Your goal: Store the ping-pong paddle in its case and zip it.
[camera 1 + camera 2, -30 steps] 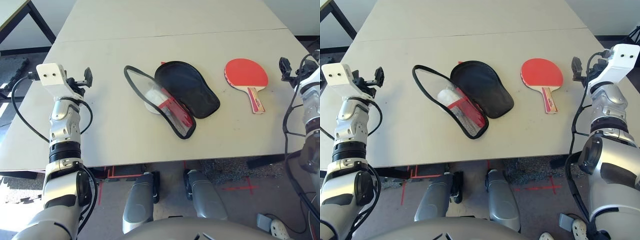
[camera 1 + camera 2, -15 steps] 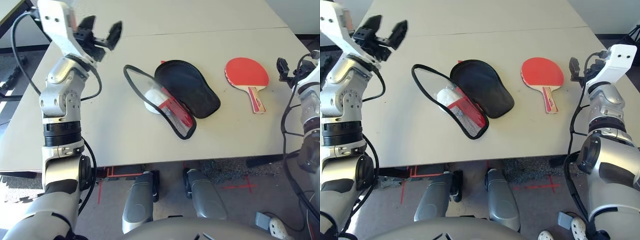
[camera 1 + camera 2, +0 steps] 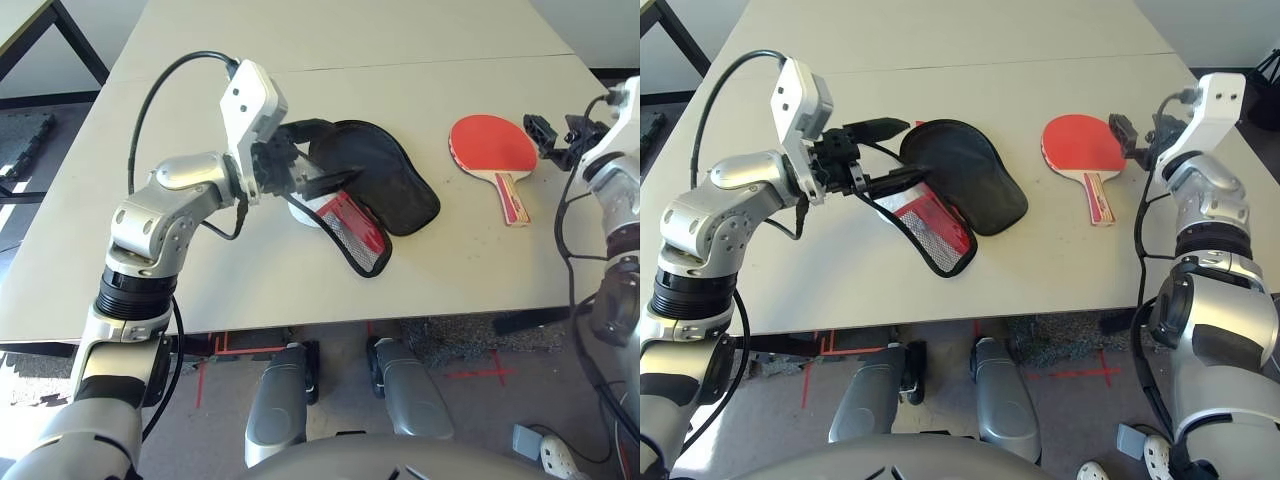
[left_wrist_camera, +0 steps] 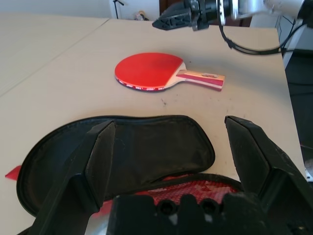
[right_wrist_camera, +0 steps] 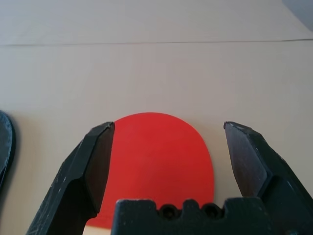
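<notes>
The ping-pong paddle point(image 3: 492, 148) lies flat at the table's right, red face up, its striped handle point(image 3: 512, 198) toward the front edge. In the middle lies the case point(image 3: 385, 185), unzipped, its black-lined flap spread to the right of the red mesh half point(image 3: 352, 226). My left gripper point(image 3: 322, 155) hovers open over the case's left part, its fingers point(image 4: 98, 156) spread above the black lining point(image 4: 146, 147). My right gripper point(image 3: 1137, 135) is open just right of the paddle's face point(image 5: 156, 156) and holds nothing.
A small pale pouch point(image 3: 299, 210) sits in the case's left half, mostly hidden under my left gripper. A seam point(image 3: 420, 65) runs across the table behind the objects. The table's front edge point(image 3: 400, 315) is close to the case.
My left arm swung from the table's left edge up and across to hover over the case. My right gripper moved a little left toward the paddle. Both stayed open.
</notes>
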